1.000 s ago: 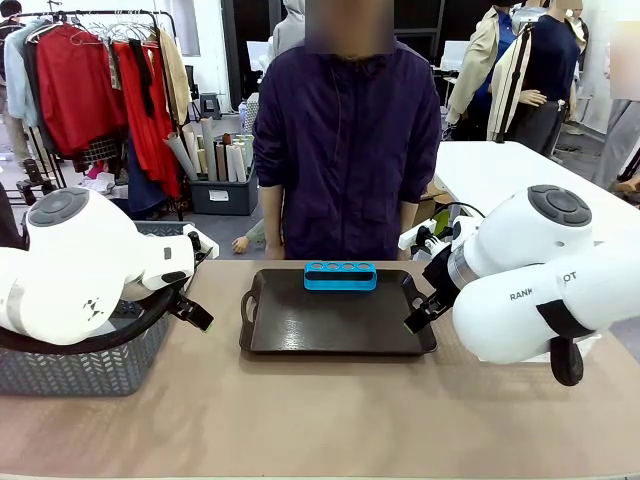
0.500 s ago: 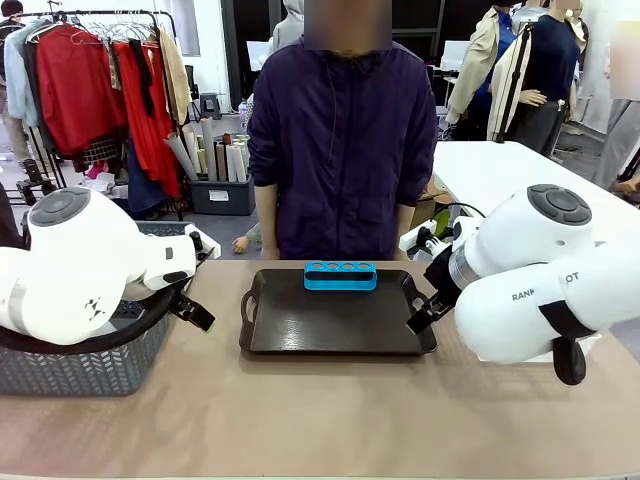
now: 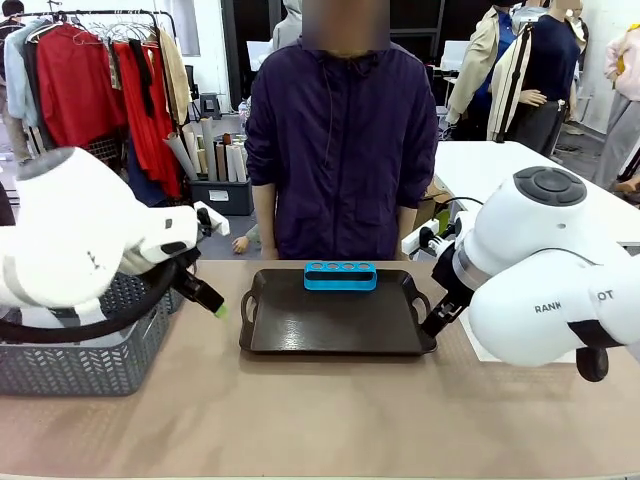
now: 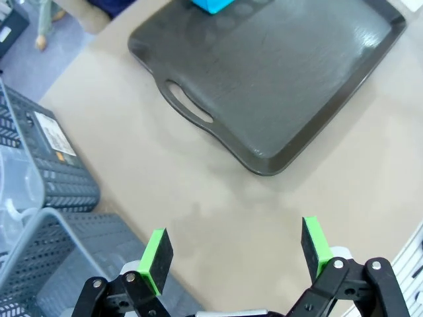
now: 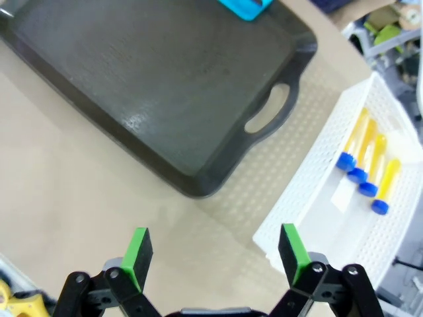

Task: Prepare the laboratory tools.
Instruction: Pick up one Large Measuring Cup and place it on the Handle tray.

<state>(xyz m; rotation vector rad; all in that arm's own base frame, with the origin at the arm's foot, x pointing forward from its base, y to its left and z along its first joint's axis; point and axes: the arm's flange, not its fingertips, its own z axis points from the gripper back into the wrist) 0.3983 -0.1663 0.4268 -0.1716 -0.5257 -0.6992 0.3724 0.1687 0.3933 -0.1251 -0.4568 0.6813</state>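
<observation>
The blue four-hole rack (image 3: 340,275) stands with its holes unfilled at the far edge of a dark tray (image 3: 330,325); its corner also shows as the rack (image 5: 244,8). Several amber blue-capped tubes (image 5: 365,165) lie side by side in a white mesh basket (image 5: 330,218) right of the tray. My left gripper (image 4: 234,254) hangs open over bare table near the tray's left handle, seen from the front as the left gripper (image 3: 208,298). My right gripper (image 5: 215,254) is open above the table beside the tray's right handle (image 5: 268,109). The beaker and flask are hidden.
Grey mesh baskets (image 3: 90,350) stand at the table's left, under my left arm; something clear (image 4: 13,198) lies in one, and I cannot tell what. A person in a dark purple jacket (image 3: 340,140) stands behind the tray at the far side.
My left arm has risen and swung its gripper right, toward the tray's left handle. My right arm has lifted slightly. The rack and tray have not moved.
</observation>
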